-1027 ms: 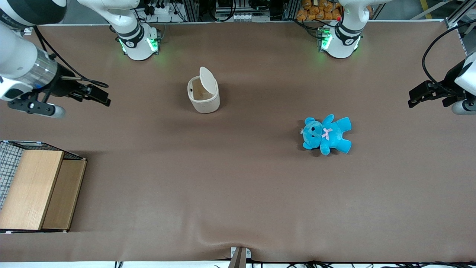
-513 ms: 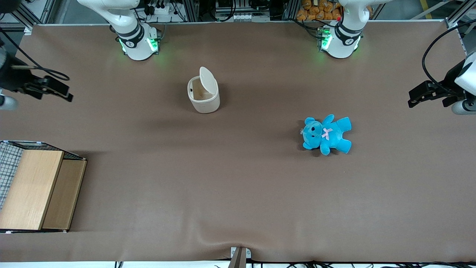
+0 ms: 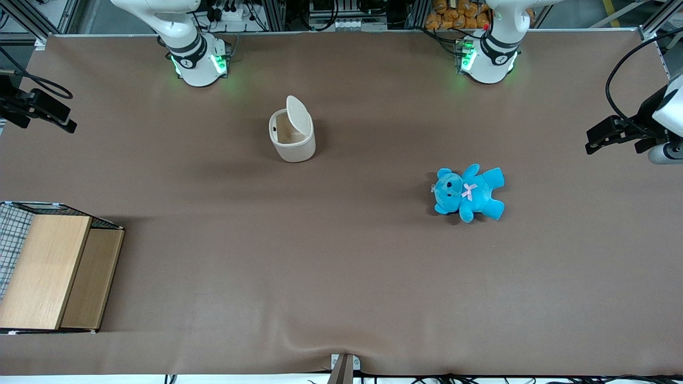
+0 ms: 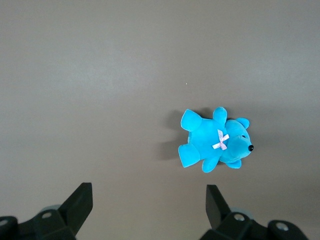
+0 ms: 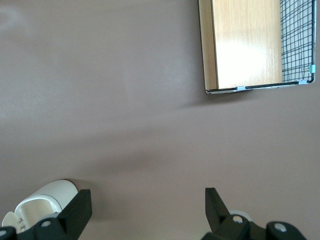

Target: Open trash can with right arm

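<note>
Small cream-white plastic trash can [image 3: 291,136] is seen mid-table, flip lid [image 3: 298,115] raised upright, interior exposed: opening judged done. Black two-finger gripper [image 3: 53,116] is parked at the working arm's table edge, well apart, fingers spread, nothing held. Nothing left, apparently.

table [image 3: 341,277]: matt brown covering, smooth, a slight ripple at the edge nearest the front camera. trash can [image 3: 292,136]: cream-white plastic, smooth, low sheen, lid the same. teddy [image 3: 468,192]: bright blue plush cloth, fuzzy, with a small pink ribbon bow. wooden box [image 3: 53,272]: light wood grain, satin finish, black wire mesh on one side. tool [image 3: 47,111], at the working arm's end of the table: matt black, fingers set apart in the right wrist view.
</note>
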### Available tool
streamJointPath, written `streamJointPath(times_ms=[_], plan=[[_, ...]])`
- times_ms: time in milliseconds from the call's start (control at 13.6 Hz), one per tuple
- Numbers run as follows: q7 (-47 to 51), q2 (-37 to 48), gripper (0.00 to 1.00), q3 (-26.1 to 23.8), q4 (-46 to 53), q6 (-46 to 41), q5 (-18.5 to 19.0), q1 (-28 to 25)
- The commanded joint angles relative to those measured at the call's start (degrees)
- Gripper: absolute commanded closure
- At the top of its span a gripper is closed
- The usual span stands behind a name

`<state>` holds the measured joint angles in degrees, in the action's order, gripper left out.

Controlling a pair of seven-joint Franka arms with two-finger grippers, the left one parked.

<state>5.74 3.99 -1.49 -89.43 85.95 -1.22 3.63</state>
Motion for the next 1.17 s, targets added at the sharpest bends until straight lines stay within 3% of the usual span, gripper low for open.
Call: streamJointPath(times_ms=[0,1100], plan=[[-0.1,0.1,0.0,0.8,1.5,-0.3,1.1,-1.8],[-2.6,-1.3,0.0,0.9,1.1,0.2,1.1,-1.8]])
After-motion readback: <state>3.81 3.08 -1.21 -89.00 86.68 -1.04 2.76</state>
